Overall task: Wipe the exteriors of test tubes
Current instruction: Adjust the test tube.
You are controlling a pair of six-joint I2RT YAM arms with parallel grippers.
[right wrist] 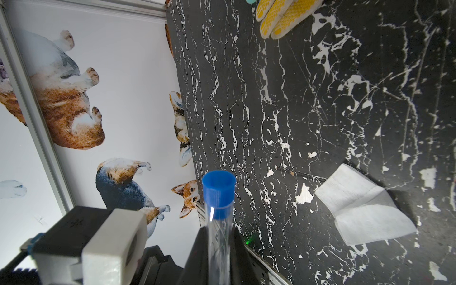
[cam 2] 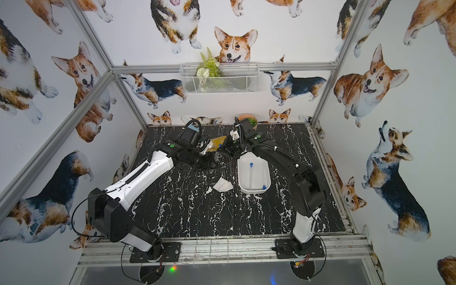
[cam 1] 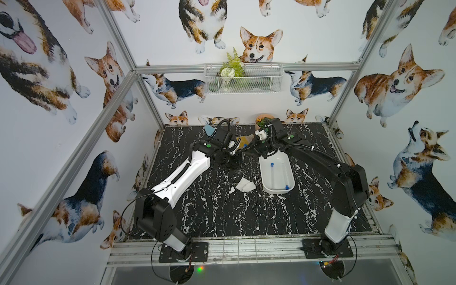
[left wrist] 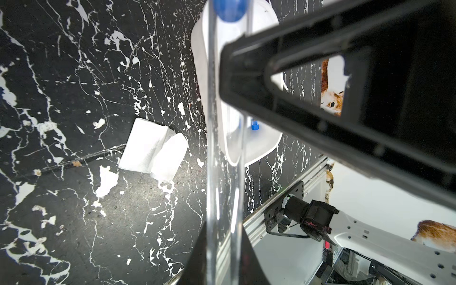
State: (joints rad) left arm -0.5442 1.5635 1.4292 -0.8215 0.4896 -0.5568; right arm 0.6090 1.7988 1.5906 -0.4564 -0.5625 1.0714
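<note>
Obs.: you have one test tube (right wrist: pixel 219 237) held off the table at back-centre, where the two arms meet. The right gripper (right wrist: pixel 219 261) is pinched on it just below the blue cap (right wrist: pixel 218 197), and the cap end stands clear of its fingers. The left gripper (left wrist: pixel 218 269) is pressed together on the clear body of what reads as the same tube, farther from the cap (its wrist view shows the right arm's finger crossing near the cap end). The tube is clamped at two places, with its long axis running gripper to gripper.

The other two test tubes (cam 1: pixel 272 175) lie side by side in the white tray (cam 1: pixel 278 172), caps at opposite ends, on the right arm's side.

Key relation: the folded white wipe (cam 1: pixel 245 184) lies flat on the marble-print tabletop (cam 1: pixel 209 209). It is toward the front from both grippers, just beside the tray on the side facing the left arm. Neither gripper has cloth.

Judgement: you need one gripper to let go and fetch the wipe. The left arm looks to have the clearer reach, because the tray crowds the right arm's path. Keep the remaining grip near one end, so most of the length is open to wiping. Risk: a smooth, slender tube may swing in a single end grip.
</note>
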